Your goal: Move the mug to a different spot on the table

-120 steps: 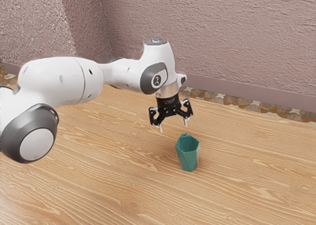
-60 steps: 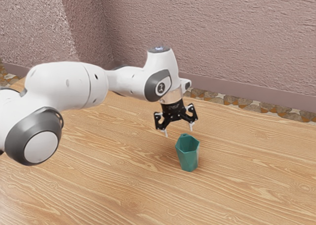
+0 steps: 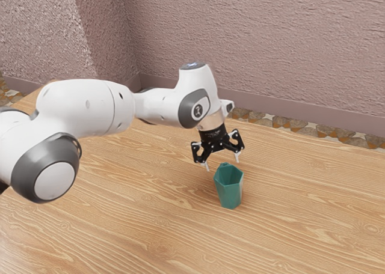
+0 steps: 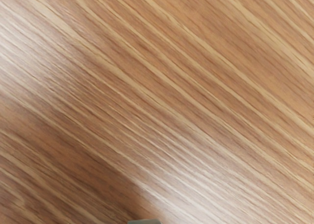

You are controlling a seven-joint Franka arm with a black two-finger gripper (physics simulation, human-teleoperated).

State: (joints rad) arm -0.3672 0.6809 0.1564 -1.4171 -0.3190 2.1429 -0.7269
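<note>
Black gripper (image 3: 221,162) held wide open, nothing grasped, teal faceted mug (image 3: 229,187) stood upright just beneath the fingertips, wooden table (image 3: 108,208) underneath.

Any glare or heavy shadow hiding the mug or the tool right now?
Exterior view: soft, even light, no glare or hard shadow; the mug and the open tool near its rim stand out clearly against the table. Wrist view: a dark shadow covers part of the table, a paler sheen beside it.

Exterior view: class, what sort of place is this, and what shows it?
Probably a simulated indoor room: light wood-grain tabletop, rough pinkish plaster wall, strip of pebbles along its base.
</note>
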